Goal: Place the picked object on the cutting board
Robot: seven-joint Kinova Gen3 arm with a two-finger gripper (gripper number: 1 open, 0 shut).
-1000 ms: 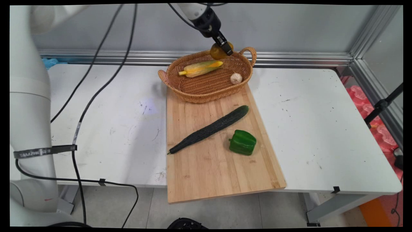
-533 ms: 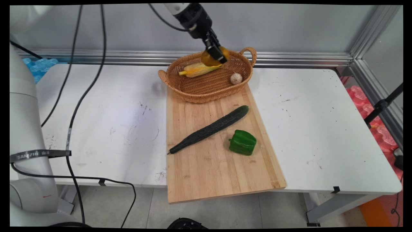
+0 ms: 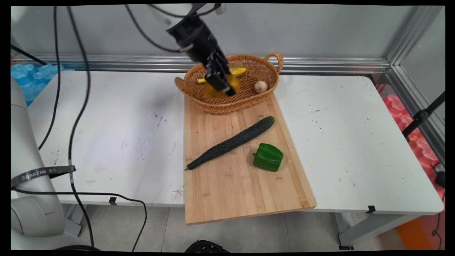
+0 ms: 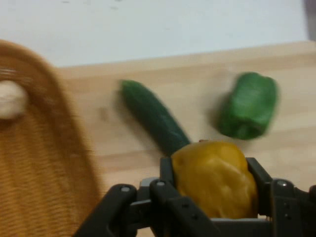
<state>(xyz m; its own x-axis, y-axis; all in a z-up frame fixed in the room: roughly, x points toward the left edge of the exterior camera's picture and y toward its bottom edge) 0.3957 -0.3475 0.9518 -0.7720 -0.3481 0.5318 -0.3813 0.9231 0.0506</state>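
My gripper (image 3: 222,86) is shut on a yellow bell pepper (image 3: 216,89) and holds it in the air over the near left part of the wicker basket (image 3: 263,69). In the hand view the yellow pepper (image 4: 215,177) sits between the black fingers (image 4: 167,174). An ear of corn (image 3: 237,70) and a garlic bulb (image 3: 261,86) lie in the basket. A long dark cucumber (image 3: 231,142) and a green bell pepper (image 3: 268,157) rest on the wooden cutting board (image 3: 227,185). From the hand I see the cucumber (image 4: 150,116), the green pepper (image 4: 248,105) and the garlic (image 4: 11,98).
The cutting board overhangs the white table's (image 3: 355,142) near edge, and the basket stands on its far end. Black cables (image 3: 76,117) hang from the arm over the table's left side. An aluminium rail (image 3: 320,64) runs along the back wall.
The gripper has carried the yellow pepper up and to the left, from the basket's far rim to above its near left side. The other things have stayed put.
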